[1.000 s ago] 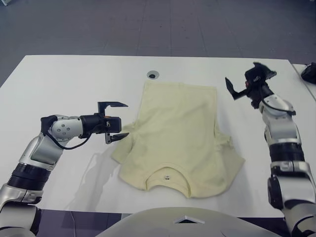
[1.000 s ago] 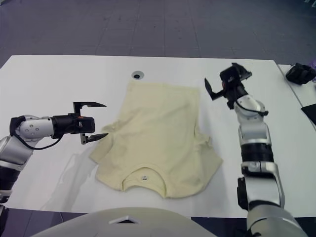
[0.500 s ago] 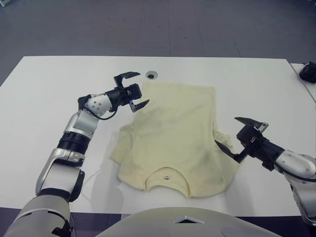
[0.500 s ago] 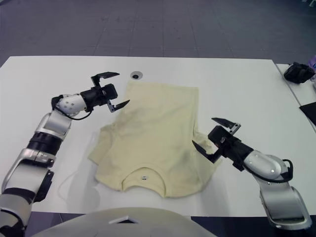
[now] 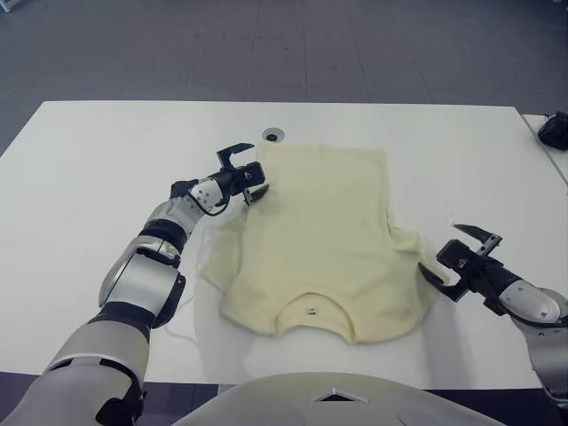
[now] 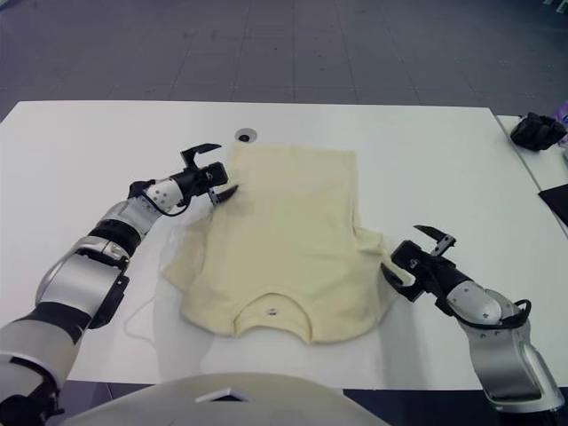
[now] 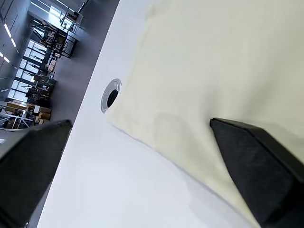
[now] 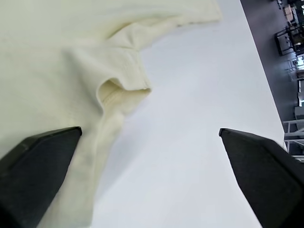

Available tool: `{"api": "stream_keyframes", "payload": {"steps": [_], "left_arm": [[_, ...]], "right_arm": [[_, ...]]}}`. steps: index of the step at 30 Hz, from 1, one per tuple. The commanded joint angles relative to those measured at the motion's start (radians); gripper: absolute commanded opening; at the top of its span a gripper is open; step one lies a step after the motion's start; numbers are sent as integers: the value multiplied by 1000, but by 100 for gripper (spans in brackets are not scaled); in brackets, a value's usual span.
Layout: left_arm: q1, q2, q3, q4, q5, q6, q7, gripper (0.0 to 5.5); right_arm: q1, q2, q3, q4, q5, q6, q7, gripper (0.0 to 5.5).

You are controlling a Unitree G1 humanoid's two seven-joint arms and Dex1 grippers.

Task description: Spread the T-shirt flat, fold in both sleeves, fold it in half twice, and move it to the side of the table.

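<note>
A pale yellow T-shirt [image 5: 324,240] lies on the white table [image 5: 106,151], collar towards me and hem at the far side. Its left sleeve [image 5: 224,256] is bunched, and its right sleeve [image 8: 118,90] is partly folded over with a puckered edge. My left gripper [image 5: 259,169] is open at the shirt's far left hem corner [image 7: 142,121], one finger over the cloth and one over bare table. My right gripper [image 5: 438,248] is open just beside the right sleeve, low over the table, holding nothing.
A round cable hole [image 5: 274,134] sits in the table just beyond the hem's left corner. A black object [image 5: 556,130] rests on a separate surface at the far right. Bare table stretches to both sides of the shirt.
My left gripper swung from the left sleeve to the far left hem corner. My right gripper came from the far right corner to the right sleeve. The shirt's lower part shifted slightly.
</note>
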Motion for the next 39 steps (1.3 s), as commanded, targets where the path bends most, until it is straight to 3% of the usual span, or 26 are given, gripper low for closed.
{"api": "stream_keyframes", "payload": {"steps": [1,11,15,18,21,24,28,34,39], "left_arm": [[-3,-6,-29,59,52,74,6,540],[-64,-23,-38,69,59,43,10,540],[-35,90,11,-44,15,-49,-19,540],[138,223,131,-356,-106,-38,-88,540],[450,307,287,-809,-303,156,-166,540],[777,296,427,-1247,-514,411,-157,540],[1101,226,513,-1667,-767,662,-41,540],[1393,224,575,-1916,-879,774,-16,540],[1467,255,573,-1951,-821,841,-48,540]], "right_arm": [[-10,32,15,63,-19,61,-12,539],[-179,106,21,14,37,81,-25,539],[-243,102,-43,-89,121,187,23,539],[-258,157,-110,-161,225,295,33,539],[-226,242,-186,-214,344,379,28,539],[-183,298,-260,-223,416,425,20,539],[-69,402,-387,-273,483,506,-23,539],[149,449,-378,-335,478,449,-23,539],[194,449,-394,-285,455,396,-36,520]]}}
